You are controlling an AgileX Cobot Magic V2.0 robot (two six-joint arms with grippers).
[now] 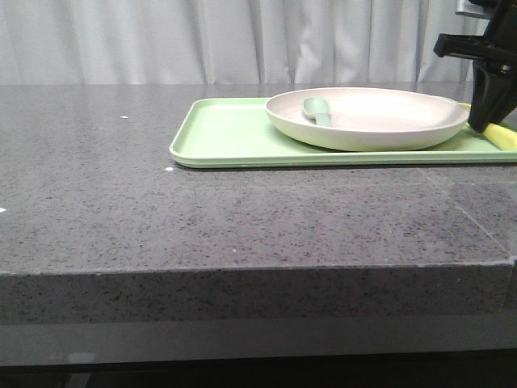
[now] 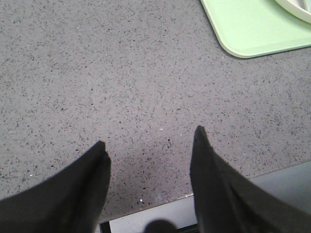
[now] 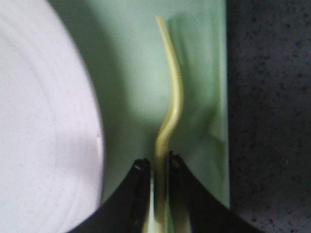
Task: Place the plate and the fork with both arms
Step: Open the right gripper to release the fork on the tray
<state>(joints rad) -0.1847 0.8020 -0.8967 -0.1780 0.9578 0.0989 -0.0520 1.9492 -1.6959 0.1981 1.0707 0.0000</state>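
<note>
The cream-white plate sits on the light-green tray at the back right; a grey-green spoon lies in it. In the right wrist view the plate fills one side. My right gripper is at the tray's right end, opening around the pale-yellow fork, which is seen edge-on over the tray. A yellow bit of the fork shows under the gripper in the front view. My right gripper has its fingers parting from the handle. My left gripper is open and empty over bare table.
The dark speckled stone table spreads to the left and front of the tray. A corner of the tray and the plate's rim show in the left wrist view. The table's front edge lies under the left fingers.
</note>
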